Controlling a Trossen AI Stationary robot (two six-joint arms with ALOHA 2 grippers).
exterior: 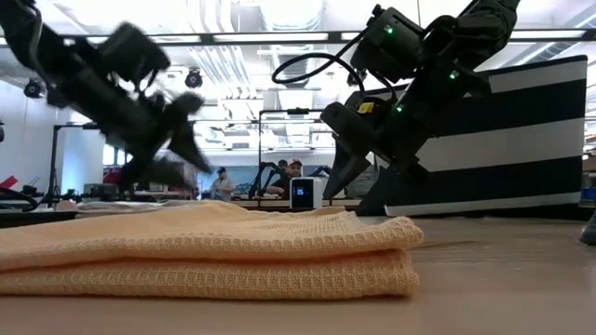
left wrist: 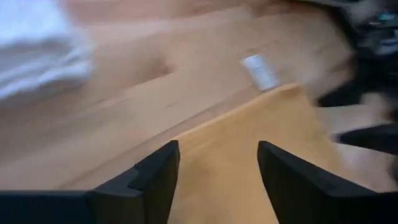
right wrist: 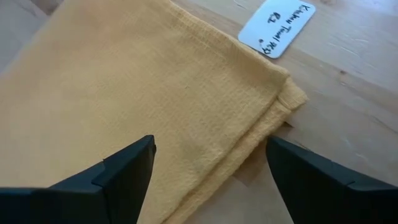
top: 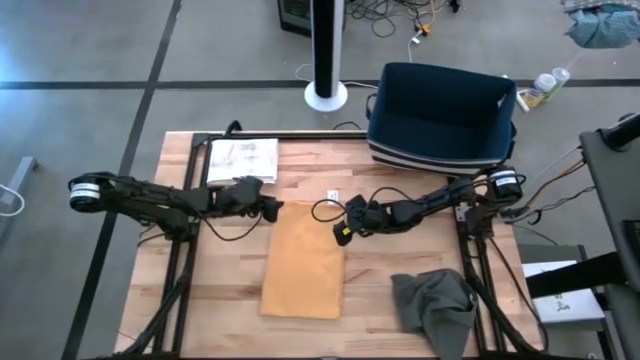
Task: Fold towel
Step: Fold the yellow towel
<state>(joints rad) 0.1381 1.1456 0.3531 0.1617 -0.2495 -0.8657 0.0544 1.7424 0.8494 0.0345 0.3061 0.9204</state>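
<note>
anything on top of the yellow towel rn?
Nothing rests on the folded yellow towel. The left gripper and right gripper hang open over its far corners, not touching. Its folded-under layers show only at the edge.

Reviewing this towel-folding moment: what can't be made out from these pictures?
- Yellow towel: layer count unclear; high view shows only the top, low view one edge.
- Card: handwriting mostly legible in the right wrist view, blurred in the left.
- Left claw: motion-blurred in the low view.
- Gray cloth: cut off by the high view's bottom edge.
</note>
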